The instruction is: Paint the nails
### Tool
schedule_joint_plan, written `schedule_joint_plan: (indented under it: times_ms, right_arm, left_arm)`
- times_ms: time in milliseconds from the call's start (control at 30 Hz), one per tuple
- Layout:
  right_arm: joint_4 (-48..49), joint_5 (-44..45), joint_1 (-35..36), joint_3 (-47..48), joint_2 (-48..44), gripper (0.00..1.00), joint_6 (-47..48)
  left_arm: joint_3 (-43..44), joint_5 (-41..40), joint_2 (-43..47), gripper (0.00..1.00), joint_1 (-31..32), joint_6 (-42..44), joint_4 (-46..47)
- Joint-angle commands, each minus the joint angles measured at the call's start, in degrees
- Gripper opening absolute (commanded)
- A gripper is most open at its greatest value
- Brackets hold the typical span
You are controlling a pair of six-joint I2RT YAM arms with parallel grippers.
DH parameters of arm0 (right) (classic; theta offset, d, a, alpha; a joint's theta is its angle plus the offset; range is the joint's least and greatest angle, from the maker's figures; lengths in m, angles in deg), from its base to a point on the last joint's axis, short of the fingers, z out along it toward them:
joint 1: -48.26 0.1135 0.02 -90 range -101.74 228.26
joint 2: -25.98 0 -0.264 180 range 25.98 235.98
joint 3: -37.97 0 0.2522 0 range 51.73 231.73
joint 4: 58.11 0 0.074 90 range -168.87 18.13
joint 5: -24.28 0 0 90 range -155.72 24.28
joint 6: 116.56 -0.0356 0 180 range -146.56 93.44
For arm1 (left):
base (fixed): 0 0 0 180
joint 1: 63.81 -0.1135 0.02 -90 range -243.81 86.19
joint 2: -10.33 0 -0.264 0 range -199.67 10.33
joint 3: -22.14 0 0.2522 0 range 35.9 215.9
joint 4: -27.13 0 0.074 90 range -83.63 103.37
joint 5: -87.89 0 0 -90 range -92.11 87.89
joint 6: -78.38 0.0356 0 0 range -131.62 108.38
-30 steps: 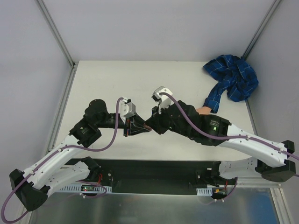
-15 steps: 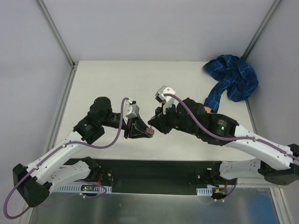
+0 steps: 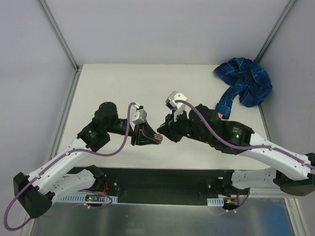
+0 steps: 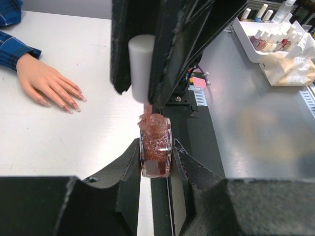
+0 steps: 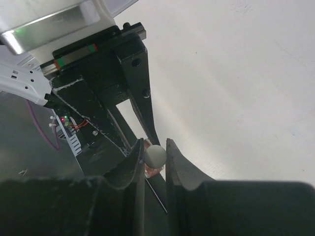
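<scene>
Clamping bottle (image 4: 155, 150), left tool (image 4: 156, 158); right tool (image 5: 154, 149) pinching cap (image 5: 156, 156); nails (image 4: 69, 102) well apart.

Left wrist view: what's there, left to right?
Plaid sleeve → fake hand → polish bottle, white cap held just above it → white tray of bottles.

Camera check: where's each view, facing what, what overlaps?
Top external: above and behind the bases, facing down on the table; both arms show, left claw and right claw close together.
Left wrist: looks along its fingers at the clamped polish bottle, fake hand beyond.
Right wrist: looks past its fingers at the white cap.
Shared: both wrist views show that cap.
</scene>
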Motion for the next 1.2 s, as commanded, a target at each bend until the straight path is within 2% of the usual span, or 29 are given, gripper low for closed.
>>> schedule_joint_plan:
  times_ms: [0, 400, 600, 733, 933, 967, 1100, 1167]
  right_arm:
    - [2.6, -0.2, 0.5, 0.1, -2.8, 0.01, -0.6]
    - [4.3, 0.9, 0.8, -1.3, -5.3, 0.01, -1.3]
    - [2.9, 8.9, 0.8, -2.7, -6.4, 0.01, -3.3]
    - [0.1, 19.3, -0.9, -5.3, -8.7, 0.01, -7.6]
    - [-0.8, 21.8, -12.0, -16.1, -15.3, 0.01, -15.6]
    - [-0.8, 21.7, -13.7, -20.2, -15.9, 0.01, -17.5]
    - [-0.1, 22.4, -21.7, -28.2, -15.5, 0.01, -20.3]
    - [0.6, 23.2, -23.6, -30.6, -14.0, 0.01, -21.2]
  left_arm:
    - [2.1, -1.8, 0.8, 0.0, 0.5, 0.1, 1.5]
    - [2.4, -2.9, 0.6, 0.0, 0.5, 0.3, 0.8]
    - [1.8, -6.7, 1.7, 0.0, 0.5, 1.6, 0.6]
    - [1.2, -14.3, 3.5, 0.0, 0.5, 2.3, 0.1]
    - [0.5, -25.4, 5.8, 0.0, 0.5, 3.1, -1.4]
    - [0.4, -28.0, 5.9, 0.0, 0.4, 3.1, -1.5]
    - [0.5, -30.5, 6.1, 0.0, 0.5, 3.1, -2.3]
    - [0.6, -30.5, 6.1, 0.0, 0.5, 2.6, -2.3]
